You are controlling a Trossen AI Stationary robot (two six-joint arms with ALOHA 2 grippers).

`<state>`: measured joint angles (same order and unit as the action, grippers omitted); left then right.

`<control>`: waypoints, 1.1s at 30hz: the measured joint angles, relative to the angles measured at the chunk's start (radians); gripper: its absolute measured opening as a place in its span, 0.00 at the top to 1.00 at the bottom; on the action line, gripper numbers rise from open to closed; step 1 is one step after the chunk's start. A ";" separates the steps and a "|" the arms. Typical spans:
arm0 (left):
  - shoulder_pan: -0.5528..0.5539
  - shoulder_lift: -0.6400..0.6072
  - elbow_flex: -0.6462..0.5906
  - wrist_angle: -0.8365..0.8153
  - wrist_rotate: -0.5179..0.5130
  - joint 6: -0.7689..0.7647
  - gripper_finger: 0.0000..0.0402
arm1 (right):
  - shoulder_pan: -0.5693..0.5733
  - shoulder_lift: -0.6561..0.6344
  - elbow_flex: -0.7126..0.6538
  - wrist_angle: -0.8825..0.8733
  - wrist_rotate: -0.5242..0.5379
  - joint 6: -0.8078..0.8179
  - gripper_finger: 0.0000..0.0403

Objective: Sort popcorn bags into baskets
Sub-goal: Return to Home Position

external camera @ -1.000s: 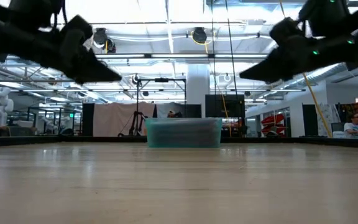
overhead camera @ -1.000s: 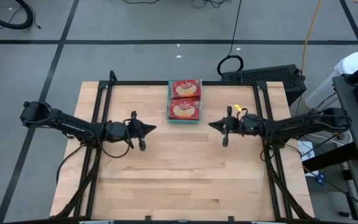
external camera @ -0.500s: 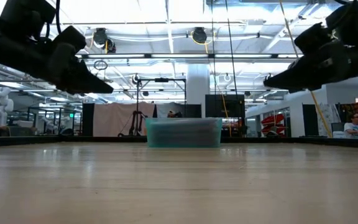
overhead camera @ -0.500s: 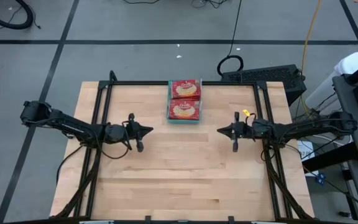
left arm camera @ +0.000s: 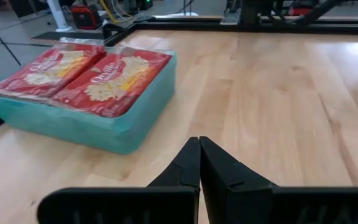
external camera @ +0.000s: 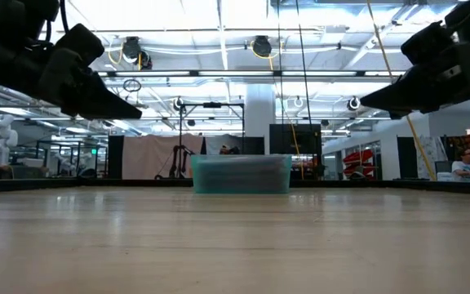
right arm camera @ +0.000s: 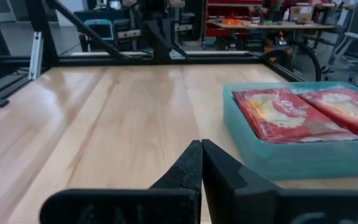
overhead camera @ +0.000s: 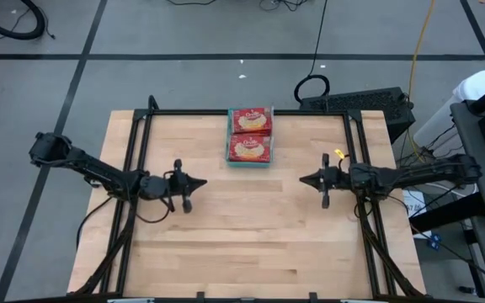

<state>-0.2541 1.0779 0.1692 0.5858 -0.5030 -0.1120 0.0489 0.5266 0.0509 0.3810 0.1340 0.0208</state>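
Retreating is the step in hand: judging by the scene, the sorting looks finished and both arms are heading to their rest pose. The left gripper hangs above the table with its fingers pressed together on nothing, and the right gripper faces it across the wood, likewise clenched and empty, as both wrist views confirm.

The basket stands ahead of and between the two fingertips, toward the far edge, well apart from either. The popcorn bags lie flat inside it, two red packets on top side by side. Others are probably stacked beneath, though the teal wall hides how many. No bag shows on the wood outside the basket.

The next move likely calls for nothing delicate: each arm folds further back toward its own side, keeping its fingers clear of the frame rails, with nothing to grip.

Against the frame a second ago, both grippers have drawn away from the basket and from each other. The right has travelled farther, and the gap between the tips is clearly wider. Basket and bags have not shifted.
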 joint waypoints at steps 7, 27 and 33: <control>-0.039 -0.042 -0.073 0.083 -0.002 -0.037 0.99 | 0.027 -0.143 -0.001 -0.155 -0.002 -0.010 1.00; -0.040 -0.292 -0.159 0.099 0.144 0.193 0.99 | 0.032 -0.523 -0.002 -0.375 -0.006 -0.122 1.00; -0.029 -0.365 -0.159 0.054 0.163 0.191 0.99 | 0.030 -0.525 -0.001 -0.355 -0.003 -0.139 1.00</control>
<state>-0.2832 0.7129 0.0097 0.6398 -0.3404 0.0792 0.0788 0.0020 0.0497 0.0264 0.1307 -0.1180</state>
